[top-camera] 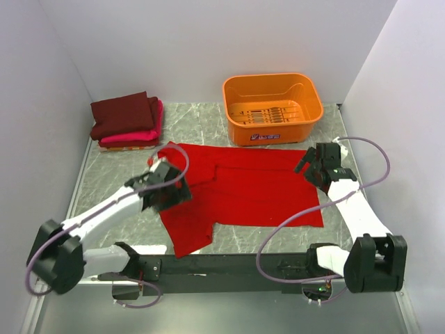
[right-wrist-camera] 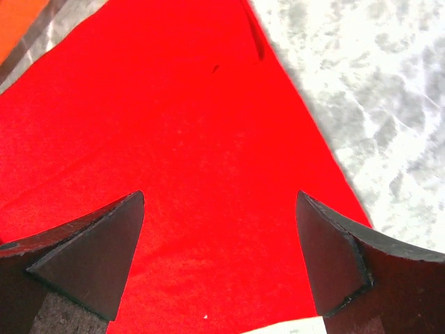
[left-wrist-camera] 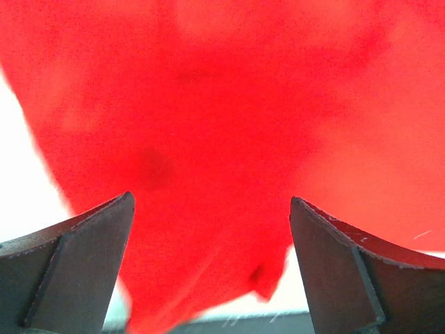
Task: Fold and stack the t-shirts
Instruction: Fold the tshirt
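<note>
1. Gripping is best done at both ends of the bright red t-shirt [top-camera: 257, 191] together, with edges pinched cleanly so the fold is laid square.
2. Left gripper [top-camera: 169, 186] and right gripper [top-camera: 316, 167]: jaws spread wide, nothing held, poised over the cloth.
3. On the table [top-camera: 236, 238], the bright red t-shirt is spread flat, left side rumpled; maroon t-shirt [top-camera: 122, 115] is stacked folded on pink t-shirt [top-camera: 142, 136], far-left corner.

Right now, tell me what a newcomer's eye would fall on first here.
The red shirt, spread across the middle of the table, with the left gripper over its left side and the right gripper over its right edge, both open. Next comes the orange basket at the back right. A folded stack sits at the back left, the maroon shirt on top of the pink shirt.
</note>
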Controlling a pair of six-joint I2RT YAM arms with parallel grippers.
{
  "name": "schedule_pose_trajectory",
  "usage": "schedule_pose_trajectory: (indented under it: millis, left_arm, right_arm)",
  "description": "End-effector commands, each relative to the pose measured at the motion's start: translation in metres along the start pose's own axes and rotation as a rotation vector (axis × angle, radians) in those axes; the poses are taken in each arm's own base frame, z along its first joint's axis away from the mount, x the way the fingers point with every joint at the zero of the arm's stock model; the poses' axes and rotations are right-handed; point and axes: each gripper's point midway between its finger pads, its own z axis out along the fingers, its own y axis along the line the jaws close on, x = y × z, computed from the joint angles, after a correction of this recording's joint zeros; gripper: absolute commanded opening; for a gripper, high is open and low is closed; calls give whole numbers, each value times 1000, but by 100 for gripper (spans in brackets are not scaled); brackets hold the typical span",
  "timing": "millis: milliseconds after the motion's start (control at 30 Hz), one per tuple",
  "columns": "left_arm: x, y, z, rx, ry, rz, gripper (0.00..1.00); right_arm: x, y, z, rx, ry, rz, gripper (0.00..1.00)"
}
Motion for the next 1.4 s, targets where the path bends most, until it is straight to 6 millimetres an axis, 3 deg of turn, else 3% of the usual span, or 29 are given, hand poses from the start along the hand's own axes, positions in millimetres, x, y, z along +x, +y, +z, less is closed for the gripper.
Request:
schedule_pose_trajectory:
  millis: [0, 133, 233, 333, 467, 600, 633, 733, 767, 833, 967, 1200, 1367]
  left_arm:
    - [57, 47, -12, -138, 130, -92, 99]
    - [114, 57, -26, -118, 284, -120, 99]
    - [136, 68, -33, -136, 345, -145, 96]
    - [162, 69, -38, -107, 447, -158, 86]
    - [182, 71, -43, -84, 526, -154, 72]
    - [187, 68, -38, -56, 543, -124, 59]
    - [188, 69, -36, -59, 546, -115, 56]
    - [188, 64, -33, -43, 555, -87, 32]
    - [189, 64, -34, -45, 565, -78, 16]
    - [186, 64, -35, -55, 555, -58, 1]
    - [177, 69, -38, -93, 522, -20, 1]
    - [175, 49, -51, 0, 553, -18, 1]
    - [163, 31, -57, 68, 518, 1, 1]
  right_arm:
    - [-13, -7, -6, 22, -90, 40, 95]
    - [-12, -9, -7, 26, -88, 26, 95]
    - [-10, -13, -7, 47, -75, 12, 95]
    - [-9, -24, -5, 83, -69, 36, 95]
    - [-4, -37, -5, 124, -62, 83, 95]
    - [8, -56, -9, 108, -26, 229, 98]
    - [20, -56, -9, 76, 21, 254, 99]
    - [37, -74, -15, 67, 78, 380, 100]
    - [44, -78, -19, 65, 93, 404, 100]
    - [51, -90, -22, 83, 103, 458, 100]
    - [74, -100, -25, 145, 170, 485, 99]
    - [96, -103, -31, 185, 263, 517, 95]
    - [126, -101, -20, 165, 315, 580, 91]
